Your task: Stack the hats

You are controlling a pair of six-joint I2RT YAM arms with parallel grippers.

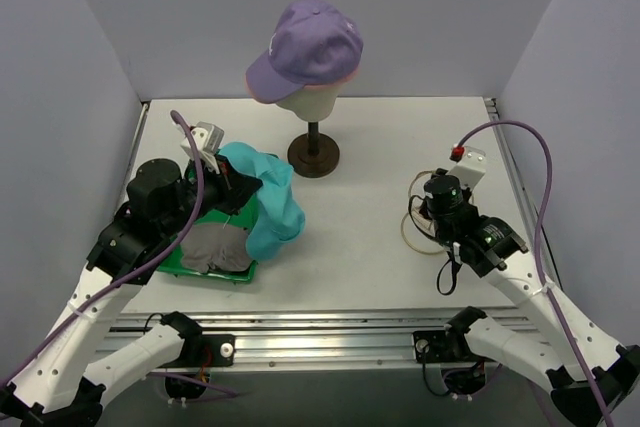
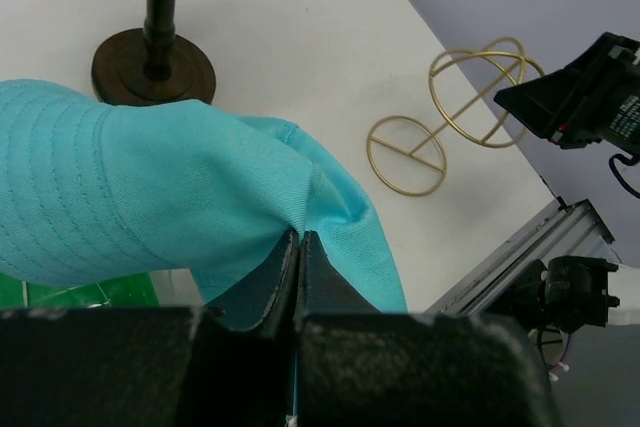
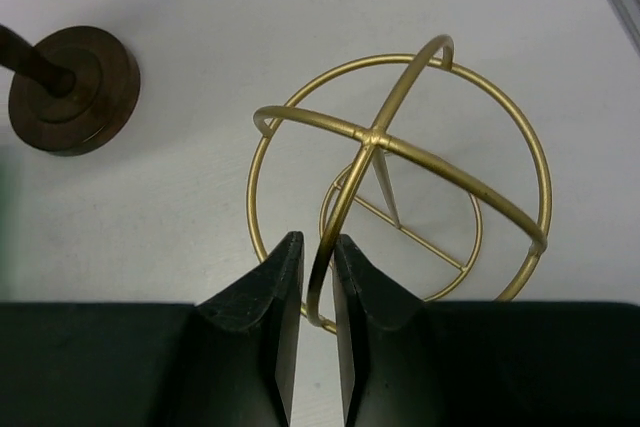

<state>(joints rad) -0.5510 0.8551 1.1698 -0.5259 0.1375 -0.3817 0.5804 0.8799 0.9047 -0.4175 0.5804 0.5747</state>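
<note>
Two hats occupied the left side of the tabletop (image 1: 370,237): the grey bucket hat (image 1: 215,247) lay in the green tray (image 1: 235,274), and the teal bucket hat (image 1: 265,202) was over its right edge, pinched tight in the left fingers (image 2: 280,287). The lavender cap (image 1: 305,47) sat on the mannequin head (image 1: 308,99). The right fingers (image 3: 270,297) stood narrowly parted astride the gold wire stand (image 3: 375,135); contact was unconfirmed.

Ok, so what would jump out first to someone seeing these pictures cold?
A lavender cap sits on a mannequin head at the back centre of the table. At the left, the left gripper pinches a teal hat next to a grey hat lying on a green tray. At the right, the right gripper has its fingers either side of a gold wire stand.
</note>
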